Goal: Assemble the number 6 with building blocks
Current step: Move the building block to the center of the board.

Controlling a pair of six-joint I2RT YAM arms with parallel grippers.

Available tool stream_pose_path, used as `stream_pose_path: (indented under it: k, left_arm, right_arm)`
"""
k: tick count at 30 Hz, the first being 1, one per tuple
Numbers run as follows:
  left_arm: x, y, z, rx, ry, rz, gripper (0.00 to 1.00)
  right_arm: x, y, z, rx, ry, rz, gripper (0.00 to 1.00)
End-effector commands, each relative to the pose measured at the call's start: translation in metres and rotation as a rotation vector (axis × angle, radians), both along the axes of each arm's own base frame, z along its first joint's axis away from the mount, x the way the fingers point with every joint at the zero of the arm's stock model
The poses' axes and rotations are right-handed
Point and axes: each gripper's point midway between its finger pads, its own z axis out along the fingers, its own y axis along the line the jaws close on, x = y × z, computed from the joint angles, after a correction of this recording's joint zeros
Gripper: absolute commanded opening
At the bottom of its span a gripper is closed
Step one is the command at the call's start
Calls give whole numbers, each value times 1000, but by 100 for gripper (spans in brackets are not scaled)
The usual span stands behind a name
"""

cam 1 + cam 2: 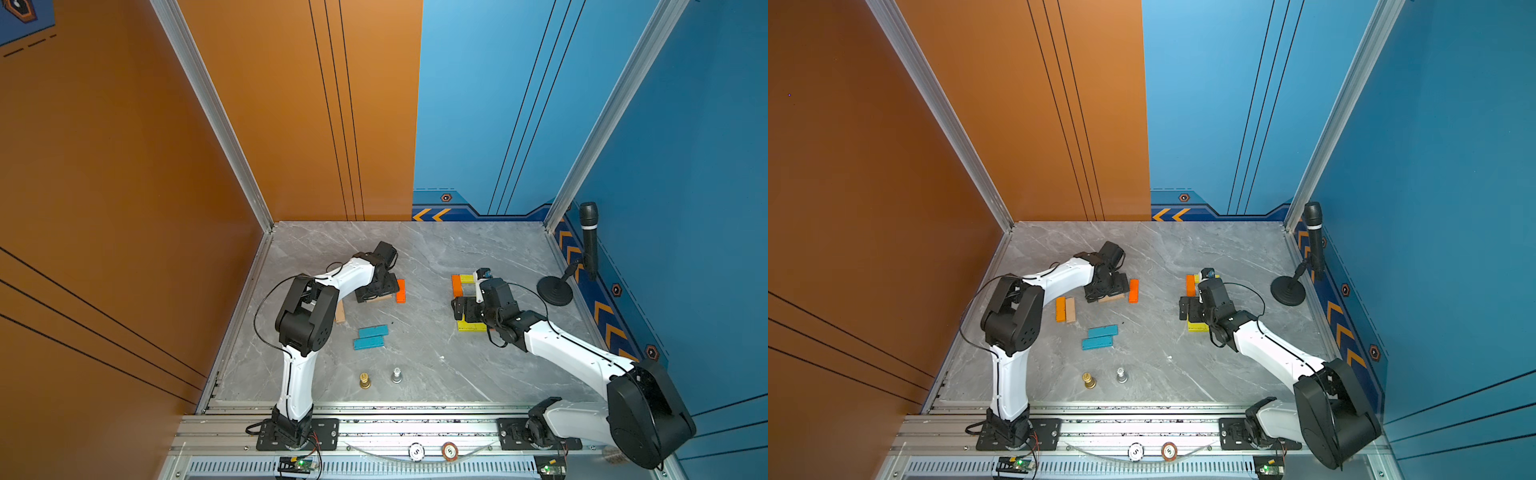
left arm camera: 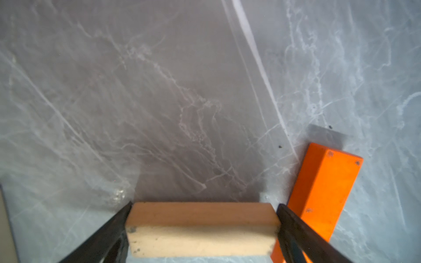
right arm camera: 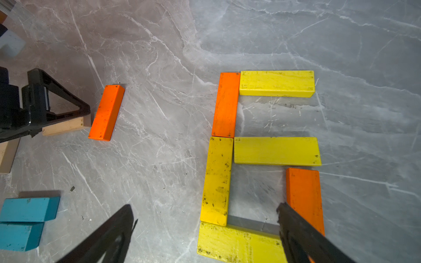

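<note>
Marble tabletop (image 1: 415,249), orange wall (image 1: 291,104), blue wall (image 1: 478,104) — left hand (image 2: 205,203) spread astride tan block (image 2: 200,227), right hand (image 3: 205,205) spread, empty.

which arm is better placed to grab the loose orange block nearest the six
Left: the left gripper straddles the tan wooden plank right next to that orange wooden plank; the right gripper hovers over the yellow-and-orange six.

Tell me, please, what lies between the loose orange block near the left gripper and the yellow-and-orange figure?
Nothing: only bare table separates the loose orange block from the figure, as the right wrist view shows plainly.
</note>
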Motion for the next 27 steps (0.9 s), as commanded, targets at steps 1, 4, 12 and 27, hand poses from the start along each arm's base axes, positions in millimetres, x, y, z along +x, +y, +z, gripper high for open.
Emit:
stream_pose_path:
  k: [1,4,12,27]
  left_arm:
    - [5,14,-1,81,17,-80,97]
    - [13,13,-4,78,19,-124,97]
    - [33,16,14,56,-33,-114,97]
    - [-49,34,62,56,-61,-108,90]
  right_arm:
    - [-6,-3,-6,11,27,-10,99]
    - [-5,-3,-7,9,32,-10,99]
    - [-3,-1,-12,4,45,-7,99]
    - [-5,-3,-7,10,31,-13,97]
